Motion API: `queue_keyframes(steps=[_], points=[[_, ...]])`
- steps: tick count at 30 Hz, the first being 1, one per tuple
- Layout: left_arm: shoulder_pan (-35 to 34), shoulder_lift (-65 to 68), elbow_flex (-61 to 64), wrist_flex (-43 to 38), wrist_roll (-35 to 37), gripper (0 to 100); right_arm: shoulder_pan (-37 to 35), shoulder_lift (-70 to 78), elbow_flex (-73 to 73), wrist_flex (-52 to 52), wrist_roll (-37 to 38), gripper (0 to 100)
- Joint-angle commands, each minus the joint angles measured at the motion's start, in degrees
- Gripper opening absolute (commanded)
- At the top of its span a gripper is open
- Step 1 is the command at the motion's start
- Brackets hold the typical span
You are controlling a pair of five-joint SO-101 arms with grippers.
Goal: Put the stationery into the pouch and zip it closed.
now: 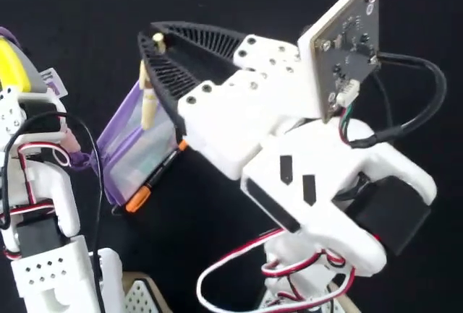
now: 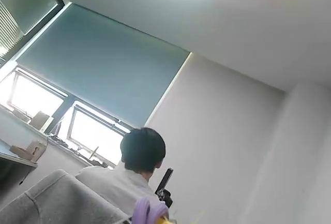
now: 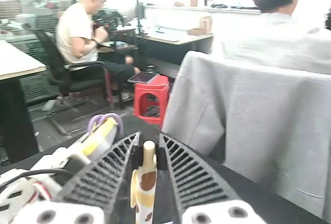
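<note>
Right gripper (image 3: 149, 140): two ribbed black fingers (image 3: 98, 175) clamped on one cream, brown-spotted pen (image 3: 145, 182); one translucent purple pouch (image 1: 119, 136); one orange-capped marker (image 1: 155, 176)

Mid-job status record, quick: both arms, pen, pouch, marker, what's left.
right arm: jaws shut on the patterned pen, pen upright
pen position: lower end at the upper edge of the purple pouch
pouch: tilted up, clear side showing
marker: orange-capped, along the pouch's lower edge; in or out unclear
left arm: at the pouch's left in the high view
left to do: release pen into pouch, zip
</note>
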Motion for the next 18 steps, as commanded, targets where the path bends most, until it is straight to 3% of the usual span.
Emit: queue_keyframes(steps=[1, 18], points=[[0.75, 0.26, -0.48, -0.88, -0.44, 3, -2.02, -1.1, -1.54, 0.97, 0.44, 1.1], [0.57, 0.26, -0.4, -0.7, -0.62, 3, -2.02, 2.95, -1.45, -2.29, 0.18, 1.1]])
